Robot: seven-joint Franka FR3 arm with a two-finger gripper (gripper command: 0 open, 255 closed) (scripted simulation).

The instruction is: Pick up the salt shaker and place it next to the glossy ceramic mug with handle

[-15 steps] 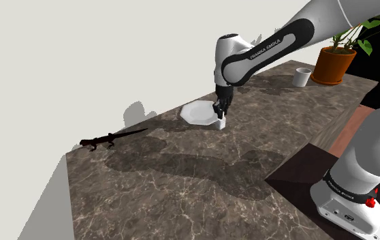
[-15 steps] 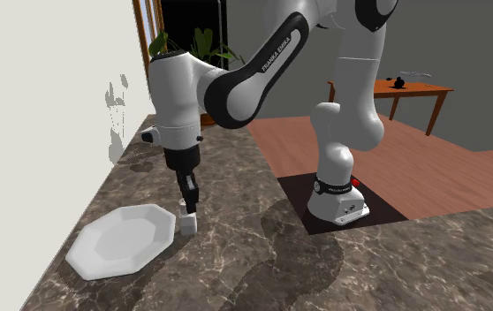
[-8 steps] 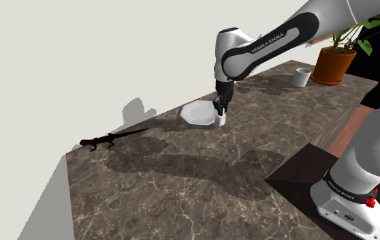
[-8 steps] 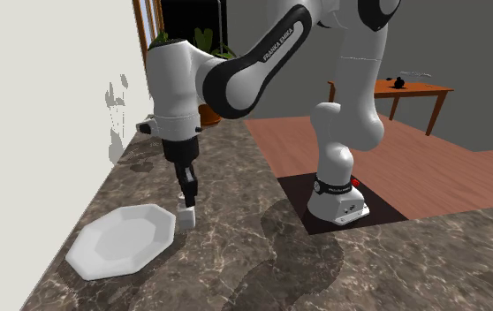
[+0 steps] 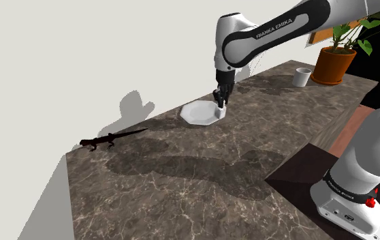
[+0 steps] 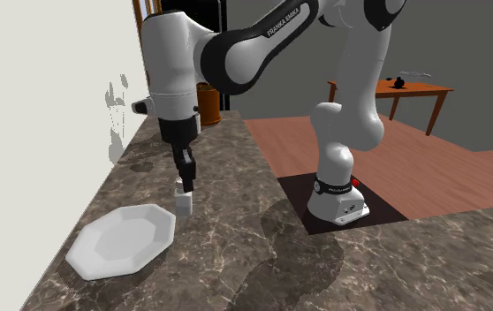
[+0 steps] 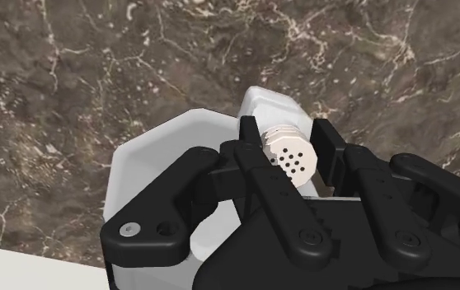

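On the shoulder view's left, a dark lizard figure (image 5: 107,141) is lying on the marble counter (image 5: 182,177). Mid-scene, the gripper (image 5: 220,102) is clasping the white salt shaker (image 5: 221,110) near its perforated cap, holding it at the right rim of the white plate (image 5: 197,113). Far right, the mug (image 5: 302,77) is standing beside a potted plant (image 5: 334,63), well apart.

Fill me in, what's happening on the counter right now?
The arm's black gripper is shut on the white salt shaker, gripping it near its perforated cap and holding it just above the marble counter, beside the white octagonal plate. The mug stands far along the counter, next to the potted plant, so the carry over to it is not yet done.
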